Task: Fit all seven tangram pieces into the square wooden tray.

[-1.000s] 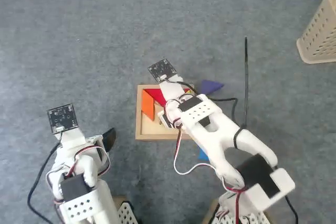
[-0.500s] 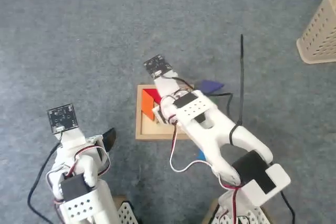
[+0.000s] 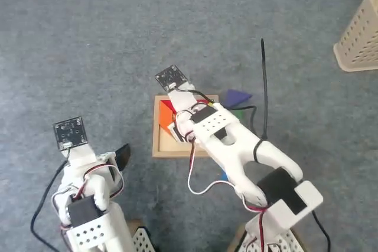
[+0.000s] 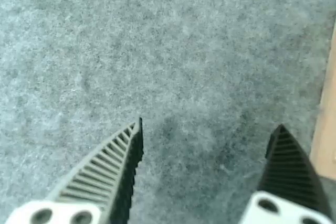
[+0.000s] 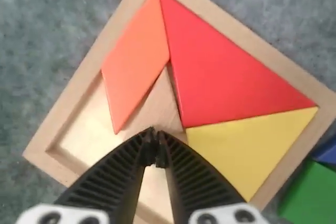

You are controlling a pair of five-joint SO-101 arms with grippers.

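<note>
The square wooden tray [image 5: 67, 113] holds an orange parallelogram [image 5: 134, 61], a large red triangle [image 5: 220, 72], a yellow triangle [image 5: 247, 148] and a small plain-wood triangle. My right gripper [image 5: 155, 142] is shut with nothing in it, its tips at a small plain-wood triangle between the orange and yellow pieces. In the high view the right arm covers much of the tray [image 3: 160, 149]; the orange parallelogram [image 3: 165, 120] shows at its left side. A purple piece [image 3: 237, 96], a green piece [image 3: 237, 112] and a blue piece [image 3: 225, 175] lie outside the tray. My left gripper [image 4: 209, 129] stands open over bare carpet, left of the tray.
Grey carpet covers the table. A thin black cable [image 3: 264, 87] rises right of the tray. A cream slotted basket [image 3: 360, 33] stands at the far right. The tray's edge [image 4: 326, 114] shows beside the left gripper. Green piece [image 5: 312, 195] lies just off the tray's right edge, and blue piece [image 5: 328, 151] lies apart below the tray in the high view.
The right arm has swung to the left and farther over the tray, and the black cable shifted left with it. The left arm has stayed still.
</note>
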